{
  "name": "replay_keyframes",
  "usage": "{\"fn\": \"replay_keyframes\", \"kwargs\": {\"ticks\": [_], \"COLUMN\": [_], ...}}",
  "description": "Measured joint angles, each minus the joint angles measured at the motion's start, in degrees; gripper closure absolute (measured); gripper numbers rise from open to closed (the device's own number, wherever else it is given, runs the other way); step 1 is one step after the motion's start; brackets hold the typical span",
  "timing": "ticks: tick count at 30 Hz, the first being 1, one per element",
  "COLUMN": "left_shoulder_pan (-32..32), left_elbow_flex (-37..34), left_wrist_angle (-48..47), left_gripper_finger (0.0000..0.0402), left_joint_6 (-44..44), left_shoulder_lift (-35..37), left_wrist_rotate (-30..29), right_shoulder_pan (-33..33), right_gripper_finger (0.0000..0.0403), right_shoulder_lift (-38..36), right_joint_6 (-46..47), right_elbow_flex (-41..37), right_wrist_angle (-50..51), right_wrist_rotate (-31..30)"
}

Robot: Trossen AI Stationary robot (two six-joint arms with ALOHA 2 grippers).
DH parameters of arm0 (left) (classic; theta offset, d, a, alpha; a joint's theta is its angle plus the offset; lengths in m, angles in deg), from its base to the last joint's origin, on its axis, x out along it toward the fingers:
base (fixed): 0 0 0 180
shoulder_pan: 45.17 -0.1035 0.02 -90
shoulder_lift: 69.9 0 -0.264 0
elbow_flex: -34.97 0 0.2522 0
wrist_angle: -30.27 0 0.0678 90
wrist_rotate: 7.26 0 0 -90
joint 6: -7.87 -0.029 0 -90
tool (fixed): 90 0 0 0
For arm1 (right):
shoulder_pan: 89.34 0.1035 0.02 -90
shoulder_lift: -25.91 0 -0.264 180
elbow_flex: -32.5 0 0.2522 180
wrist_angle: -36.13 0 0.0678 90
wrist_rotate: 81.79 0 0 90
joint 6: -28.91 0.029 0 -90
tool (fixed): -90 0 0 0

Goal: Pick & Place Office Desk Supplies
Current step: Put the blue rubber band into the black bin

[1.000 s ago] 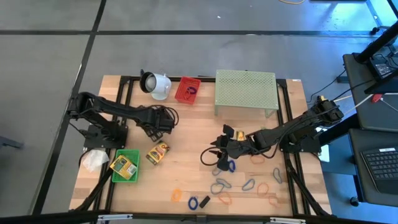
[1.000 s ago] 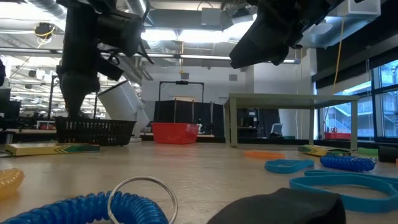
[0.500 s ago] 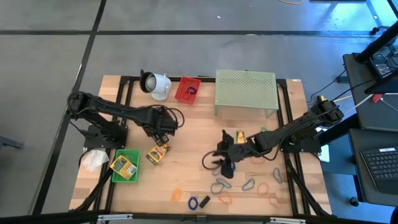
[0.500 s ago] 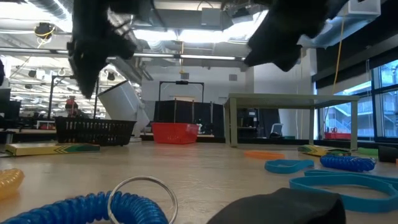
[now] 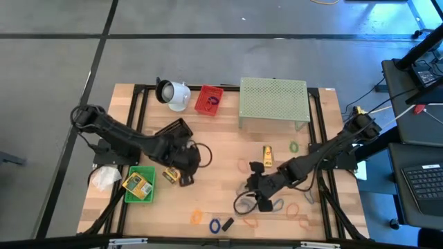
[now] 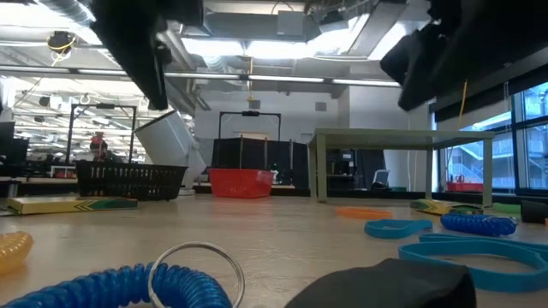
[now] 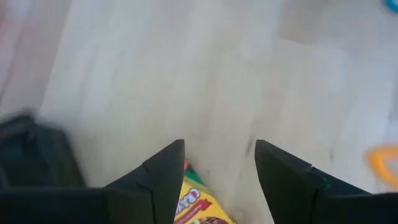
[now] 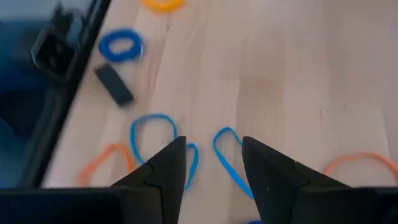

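Observation:
A yellow-green crayon box (image 5: 172, 176) lies flat on the table. My left gripper (image 5: 184, 166) hovers open just over it, and the left wrist view shows the box (image 7: 194, 203) below my left gripper (image 7: 217, 152). A second crayon box (image 5: 137, 183) lies in the green bin (image 5: 147, 196), and a third (image 5: 267, 153) lies mid-table. My right gripper (image 5: 255, 198) stands open above blue rubber-band loops (image 8: 227, 163) near the front, with another blue loop (image 8: 151, 132) just beside my right gripper (image 8: 211, 149).
A white cup-shaped object (image 5: 173, 93), a red basket (image 5: 208, 100) and the green mesh stand (image 5: 273, 102) line the far edge. A black basket (image 5: 173, 130) sits behind the left arm. Orange loops (image 5: 296, 207), a blue coil (image 5: 214, 225) and a black clip (image 5: 227, 223) lie near the front edge.
My left gripper has swung toward the table's near edge and a little right, turning as it went, and now stands over the crayon box. My right gripper has moved toward the near edge and lower, over the blue loops. The black basket now shows behind the left arm.

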Motion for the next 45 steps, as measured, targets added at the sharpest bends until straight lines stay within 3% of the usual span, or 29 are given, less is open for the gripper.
{"fn": "replay_keyframes", "kwargs": {"ticks": [4,7,29,37,45], "left_shoulder_pan": [2.56,3.64,4.25,4.25,4.25], "left_elbow_flex": [0.0,0.0,0.0,0.0,0.0], "left_wrist_angle": [1.56,3.64,13.92,17.2,18.81], "left_gripper_finger": [0.0212,0.0212,0.0211,0.0208,0.0211], "left_joint_6": [-12.74,-16.31,-16.42,-12.51,-13.91], "left_shoulder_lift": [0.0,0.0,-0.02,-0.04,-0.04], "left_wrist_rotate": [0.04,0.02,-1.16,-1.34,-1.47], "right_shoulder_pan": [0.18,0.18,-1.52,-1.55,-1.81], "right_gripper_finger": [0.0245,0.0245,0.0245,0.0245,0.0245], "right_shoulder_lift": [3.41,5.21,12.41,13.47,13.56], "right_joint_6": [-9.35,-15.13,-18.09,-18.09,-17.72], "right_elbow_flex": [0.0,0.0,0.0,0.02,0.02], "right_wrist_angle": [-0.02,-0.14,-1.58,-2.05,-2.27], "right_wrist_rotate": [2.03,1.93,1.78,3.0,-0.65]}}
